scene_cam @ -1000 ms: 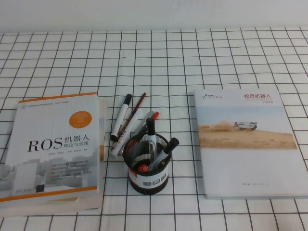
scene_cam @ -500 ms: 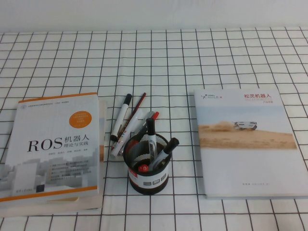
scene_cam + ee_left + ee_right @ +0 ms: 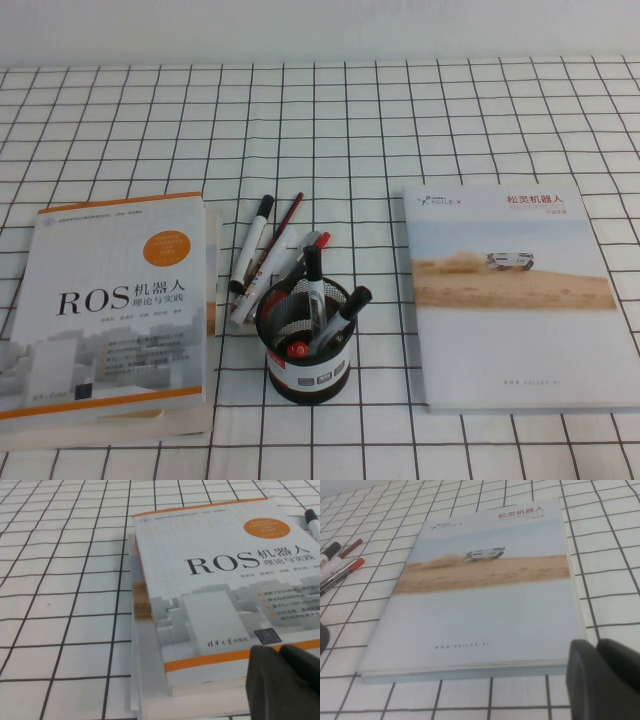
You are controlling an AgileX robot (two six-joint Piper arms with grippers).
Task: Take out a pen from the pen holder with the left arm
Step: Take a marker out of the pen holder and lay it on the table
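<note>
Pens [image 3: 346, 312] stand leaning in the black mesh pen holder [image 3: 304, 352], which sits between the ROS book [image 3: 110, 310] and the brochure [image 3: 510, 300]; the black-capped marker [image 3: 313, 278] rises highest. It looks light, stiff and smooth-barrelled, so a pinch just under the cap and a lift along its lean should free it, though the light holder may tip or drag. Loose pens [image 3: 262, 255] lie just behind the holder. Only the high view shows the holder's inside, yet neither arm; the wrist views alone show the left gripper [image 3: 279, 652], fingers pressed together over the book's near corner, and the right gripper [image 3: 597, 647], likewise closed, over the brochure's near corner.
</note>
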